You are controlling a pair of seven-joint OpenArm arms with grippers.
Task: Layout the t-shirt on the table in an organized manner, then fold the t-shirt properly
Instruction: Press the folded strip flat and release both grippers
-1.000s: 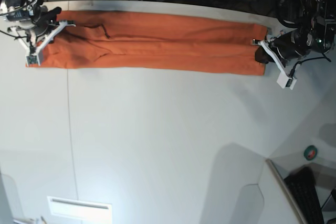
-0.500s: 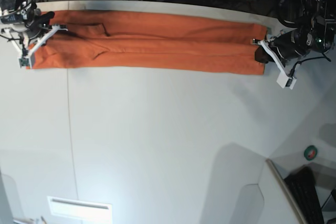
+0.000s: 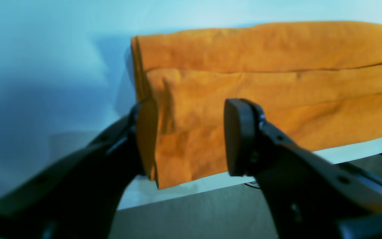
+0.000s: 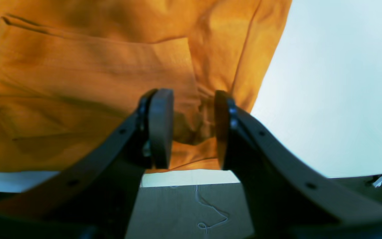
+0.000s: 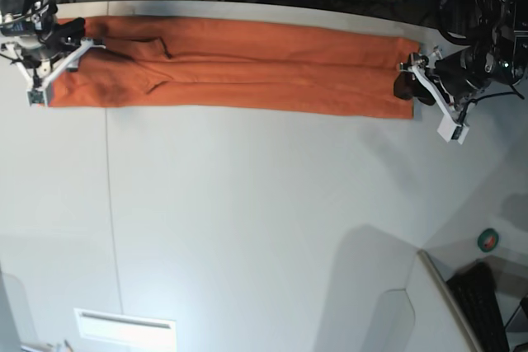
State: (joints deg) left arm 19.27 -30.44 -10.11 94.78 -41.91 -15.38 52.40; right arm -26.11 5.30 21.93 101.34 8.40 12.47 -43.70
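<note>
Orange t-shirt (image 5: pixel 239 72) lies on the white worktop (image 5: pixel 264 220) as a long narrow band, folded lengthwise, running along the far edge in base view. Cloth sits flat, w/ a long crease line down the middle and a small pucker toward the right-arm end. Thin dark seam line (image 5: pixel 110 204) runs front to back down the worktop, under the shirt's left part in base view.

Left tool (image 3: pixel 191 136): at the shirt's end on base view's right. Wrist view shows the two dark fingers (image 3: pixel 240 136) apart, gap clearly visible btwn them. Folded shirt end (image 3: pixel 260 93) sits in and behind that gap; one pad is against the folded edge, the other stands clear of the cloth. No clamp on fabric seen. Layered fold edges visible at the shirt end, near the worktop's edge.

Right tool (image 4: pixel 192 127): at the opposite shirt end, base view's left. Fingers (image 4: pixel 159 127) parted, narrower gap than left. A small bunched wrinkle of cloth (image 4: pixel 191 129) lies btwn the pads; cannot tell if it touches either pad. Not pinched shut.

Both shirt ends rest on the worktop. Below the worktop edge in the right wrist view: brownish floor (image 4: pixel 184 205) w/ a loose white thread (image 4: pixel 211 212).
</note>
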